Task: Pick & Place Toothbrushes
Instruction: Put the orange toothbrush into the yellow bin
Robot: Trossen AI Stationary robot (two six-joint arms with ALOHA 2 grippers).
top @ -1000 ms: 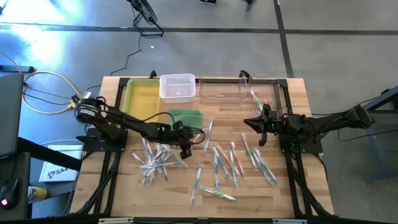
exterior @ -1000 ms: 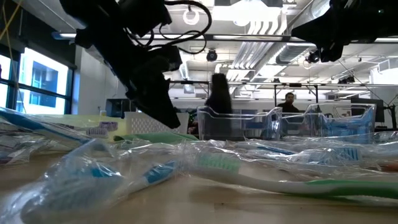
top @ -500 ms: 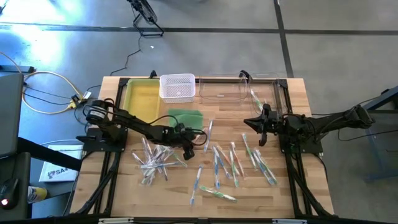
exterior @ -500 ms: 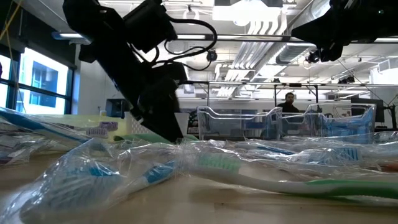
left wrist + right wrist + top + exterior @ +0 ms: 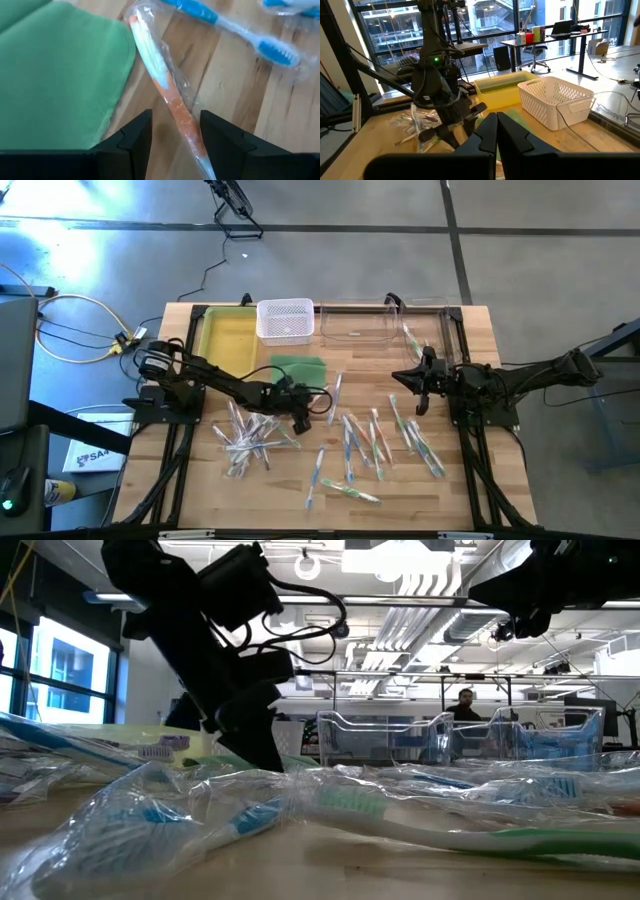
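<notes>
- An orange toothbrush (image 5: 170, 95) in a clear wrapper lies on the counter (image 5: 470, 485) just beside the green pad (image 5: 298, 367), near the counter's middle.
- The left gripper (image 5: 301, 420) is low over it with its jaws parted; the handle runs into the gap between the two fingers (image 5: 131, 137), and no finger touches it.
- A blue toothbrush (image 5: 235, 25) lies near, beyond the orange one.
- Other toothbrushes (image 5: 365, 440) are strewn over the near half of the counter: a heap in wrappers (image 5: 250, 435) toward the left edge, looser ones toward the right edge. Bare wood shows along the near edge.
- At the far edge stand a yellow tray (image 5: 228, 335), a white basket (image 5: 286, 320) and a clear bin (image 5: 365, 325).
- The right gripper (image 5: 417, 385) waits above the counter's right side, jaws closed on nothing.
- In the low view the wrappers (image 5: 200, 810) crowd the front and hide the left jaws' tips; the orange toothbrush cannot be picked out there.
- A person (image 5: 464, 703) shows far behind the counter.
</notes>
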